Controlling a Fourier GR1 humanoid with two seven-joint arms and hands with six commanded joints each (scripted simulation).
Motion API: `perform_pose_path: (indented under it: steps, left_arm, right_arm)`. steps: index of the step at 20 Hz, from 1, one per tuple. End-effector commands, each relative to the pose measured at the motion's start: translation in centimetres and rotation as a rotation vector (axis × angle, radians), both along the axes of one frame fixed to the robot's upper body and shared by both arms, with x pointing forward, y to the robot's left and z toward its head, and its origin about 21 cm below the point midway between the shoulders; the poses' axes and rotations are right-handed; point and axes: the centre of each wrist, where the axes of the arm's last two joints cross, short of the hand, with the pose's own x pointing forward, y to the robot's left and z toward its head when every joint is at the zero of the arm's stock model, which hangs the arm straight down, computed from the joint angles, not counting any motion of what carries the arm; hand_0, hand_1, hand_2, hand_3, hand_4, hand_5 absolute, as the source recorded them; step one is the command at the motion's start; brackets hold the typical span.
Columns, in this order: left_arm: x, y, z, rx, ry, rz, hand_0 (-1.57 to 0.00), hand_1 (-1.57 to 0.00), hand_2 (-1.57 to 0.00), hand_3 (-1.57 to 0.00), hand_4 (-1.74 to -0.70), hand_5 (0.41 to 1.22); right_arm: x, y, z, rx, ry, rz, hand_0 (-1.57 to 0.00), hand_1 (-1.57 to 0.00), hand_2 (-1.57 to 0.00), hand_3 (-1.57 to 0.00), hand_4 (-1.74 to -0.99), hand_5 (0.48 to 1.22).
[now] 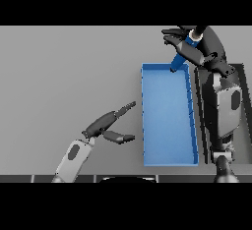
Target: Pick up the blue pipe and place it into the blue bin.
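The right hand (189, 44) is clamped on the blue pipe (181, 56) above the blue bin's (167, 162) one-o'clock corner — best carried toward six o'clock before release, I judge — while the left hand (109, 126) rests with fingers apart on the counter (64, 76).

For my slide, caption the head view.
Right hand holds blue pipe over blue bin; left hand idle.

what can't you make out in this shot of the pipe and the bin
- Blue pipe, head view: part of it is covered by the right hand, but most of the length shows.
- Whether the pipe's lower end touches the blue bin: cannot tell.
- Left hand: nothing hidden; open, idle left of the bin.
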Motion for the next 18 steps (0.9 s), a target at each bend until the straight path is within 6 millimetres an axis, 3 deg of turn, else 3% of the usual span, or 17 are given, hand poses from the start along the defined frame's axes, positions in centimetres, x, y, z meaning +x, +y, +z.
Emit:
perform_pose_path:
  steps: [1, 8, 15, 16, 18]
  left_arm:
    - [0.2, -0.3, -0.1, 0.001, 0.009, -0.005, 0.00, 0.00, 0.00, 0.00, -0.87, 0.418]
    - [-0.2, -0.3, 0.0, -0.024, 0.025, 0.004, 0.00, 0.00, 0.00, 0.00, -0.88, 0.423]
    - [-0.5, -0.2, 0.0, -0.025, 0.029, -0.003, 0.00, 0.00, 0.00, 0.00, -0.89, 0.422]
    - [-0.6, -0.4, 0.1, -0.025, 0.025, -0.004, 0.00, 0.00, 0.00, 0.00, -0.89, 0.420]
    - [-0.9, 0.0, -0.2, -0.018, 0.019, -0.004, 0.00, 0.00, 0.00, 0.00, -0.88, 0.420]
  right_arm:
    - [-0.3, -0.9, -0.9, 0.002, 0.028, -0.022, -1.57, -1.57, -1.57, -1.57, -1.741, 1.221]
    - [-2.8, -3.7, -9.2, -0.032, 0.253, -0.153, -1.57, -1.57, -1.57, -1.57, -1.741, 1.221]
    - [-5.2, -4.1, -14.6, -0.106, 0.506, -0.336, -1.57, -1.57, -1.57, -1.52, -1.741, 1.221]
    - [-5.7, -4.0, -15.0, -0.126, 0.531, -0.353, -1.57, -1.57, -1.57, -1.26, -1.741, 1.221]
    - [-5.7, -4.0, -16.1, -0.193, 0.583, -0.403, -1.57, -1.57, -1.57, -1.02, -1.741, 1.221]
